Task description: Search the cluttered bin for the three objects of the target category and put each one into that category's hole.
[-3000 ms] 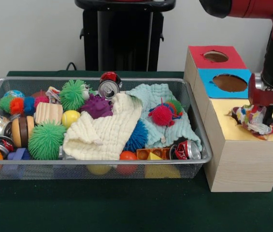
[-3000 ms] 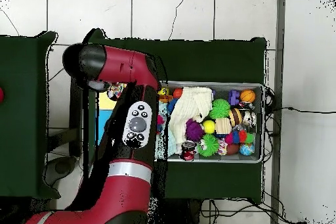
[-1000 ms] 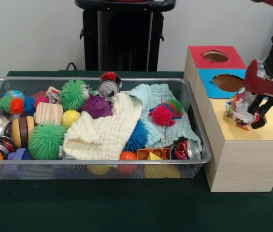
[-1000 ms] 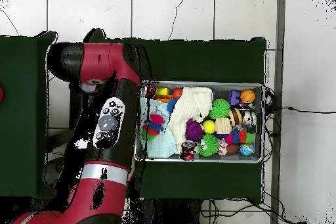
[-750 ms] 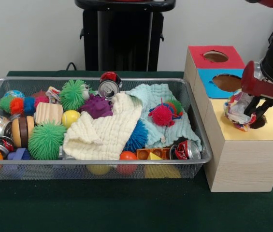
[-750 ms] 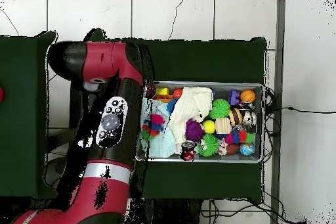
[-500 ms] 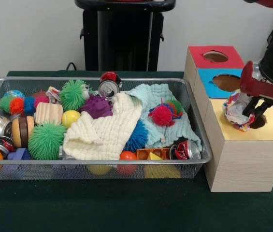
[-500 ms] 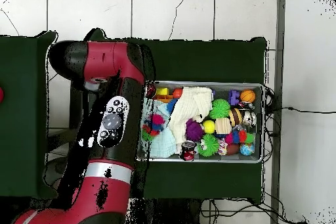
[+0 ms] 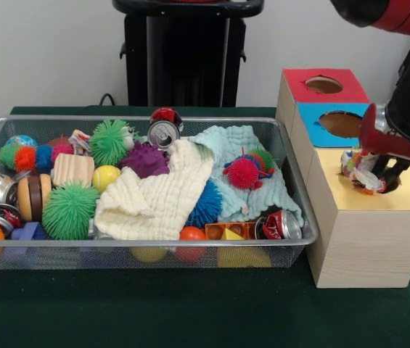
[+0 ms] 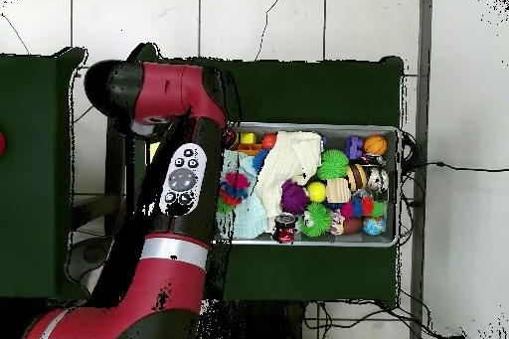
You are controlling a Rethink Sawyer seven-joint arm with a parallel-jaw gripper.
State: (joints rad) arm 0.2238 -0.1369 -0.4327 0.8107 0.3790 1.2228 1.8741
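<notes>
A red and black Sawyer arm point(image 10: 179, 186) reaches over a green-covered surface point(image 9: 154, 312) toward a wooden sorting box point(image 9: 357, 217) topped with red, blue and yellow panels, each cut with a round hole. Beside the box, a wire-mesh bin point(image 9: 139, 250) holds the clutter: a cream cloth point(image 9: 154, 196), a pale teal cloth point(image 9: 237, 156), green spiky balls point(image 9: 69, 210), a purple spiky ball point(image 9: 146, 158), a red spiky ball point(image 9: 242, 172), crushed cans point(image 9: 162, 133) and a yellow ball point(image 9: 106, 177).

The gripper point(image 9: 380, 177) hangs low over the yellow panel point(image 9: 368, 196), directly above that panel's hole point(image 9: 390, 187), with a crumpled, multicoloured piece of fabric point(image 9: 361, 170) bunched at its tip. The fabric sits at the hole's near rim, part of it apparently dipping in and part spilling onto the panel. The fingers appear closed on the fabric, though the bundle hides their tips.

The risk, judged from this position, is a snag: a loose fold draped over the rim could keep the fabric on the panel, or cling to the fingers as they open and be carried off. An off-centre release could leave it stranded on the box top.

The arm comes in from the upper right of the front view, its forearm slanting and wrist tilted, pointing down and to the left. From overhead, its bulk covers most of the box, leaving a bit of the yellow top in view.
</notes>
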